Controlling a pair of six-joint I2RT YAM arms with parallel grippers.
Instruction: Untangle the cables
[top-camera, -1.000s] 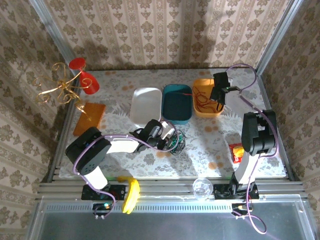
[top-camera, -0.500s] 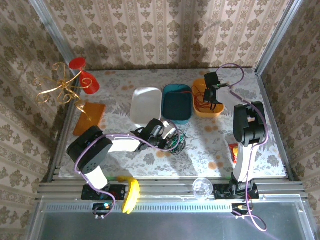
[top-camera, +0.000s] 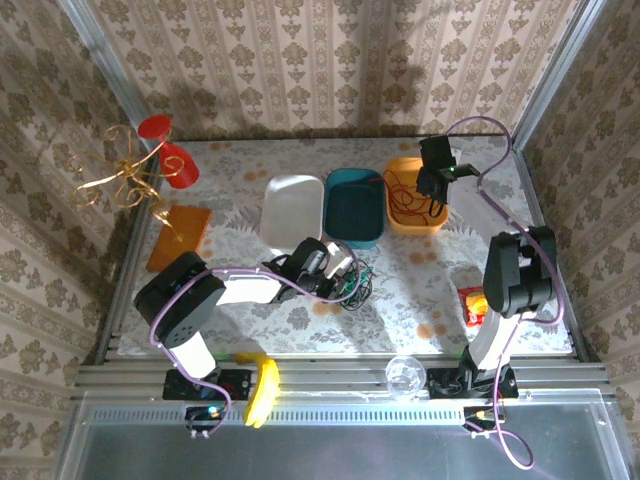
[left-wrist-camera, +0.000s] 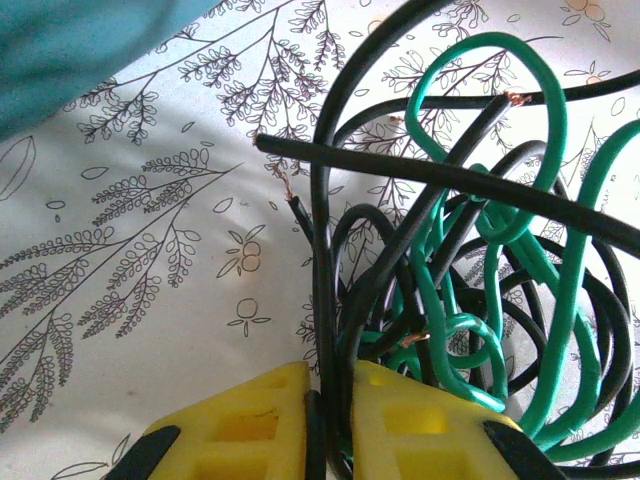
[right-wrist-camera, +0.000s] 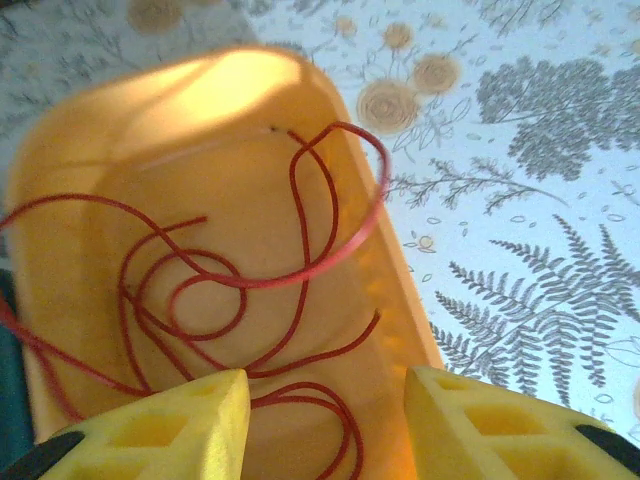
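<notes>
A knot of black cable (left-wrist-camera: 322, 250) and green cable (left-wrist-camera: 560, 250) lies on the tablecloth in front of the teal bin (top-camera: 355, 208). My left gripper (left-wrist-camera: 330, 385) is shut on a black strand at the near edge of that tangle (top-camera: 352, 288), and the strand runs straight up between the yellow pads. The red cable (right-wrist-camera: 300, 200) lies in loose loops inside the orange bin (right-wrist-camera: 230, 90) at the back right. My right gripper (right-wrist-camera: 325, 375) hangs over that bin (top-camera: 412, 225), open, and its fingers touch none of the red loops.
A white bin (top-camera: 292, 210) stands left of the teal one. A gold wire stand with red discs (top-camera: 130, 175) and an orange board (top-camera: 180, 235) are at the far left. A snack packet (top-camera: 473, 303) lies at the right, with a clear cup (top-camera: 405, 375) and a yellow object (top-camera: 263, 390) on the front rail.
My right gripper has opened over the orange bin, and the red cable now rests loose inside it. The right arm shifted slightly. The left gripper keeps its hold on the tangle.
</notes>
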